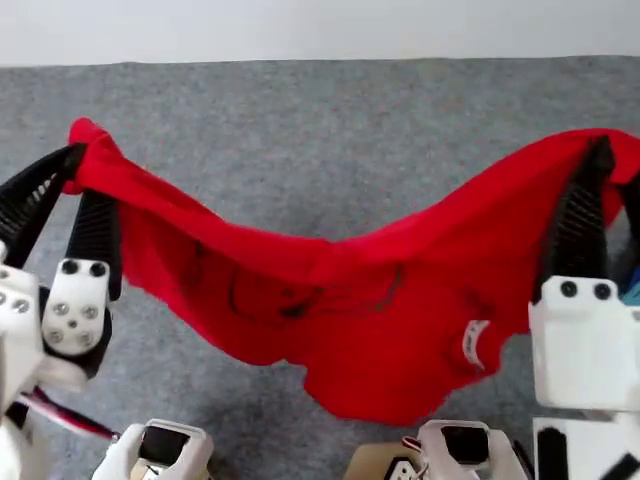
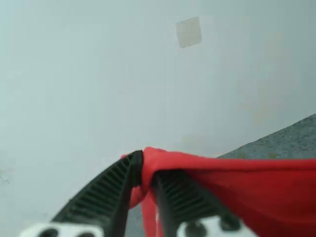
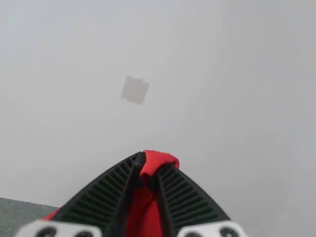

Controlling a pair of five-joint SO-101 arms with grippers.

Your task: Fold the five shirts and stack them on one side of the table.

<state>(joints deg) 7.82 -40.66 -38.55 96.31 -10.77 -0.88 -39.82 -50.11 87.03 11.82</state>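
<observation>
A red shirt [image 1: 340, 300] hangs in the air above the grey table [image 1: 300, 130], stretched between both arms and sagging in the middle. Its white neck label [image 1: 474, 344] faces up near the right side. My left gripper [image 1: 78, 160] is shut on the shirt's left corner [image 2: 153, 160], raised at the left of the high view. My right gripper [image 1: 602, 150] is shut on the right corner [image 3: 157, 162], raised at the right. In both wrist views the black ribbed fingers [image 2: 108, 190] pinch red cloth against a pale wall.
The grey carpet-like tabletop [image 1: 330, 110] stretches behind and under the shirt. Both arm bases [image 1: 160, 450] stand at the near edge. A white wall [image 2: 123, 74] with a small square patch [image 2: 188, 32] lies beyond the table.
</observation>
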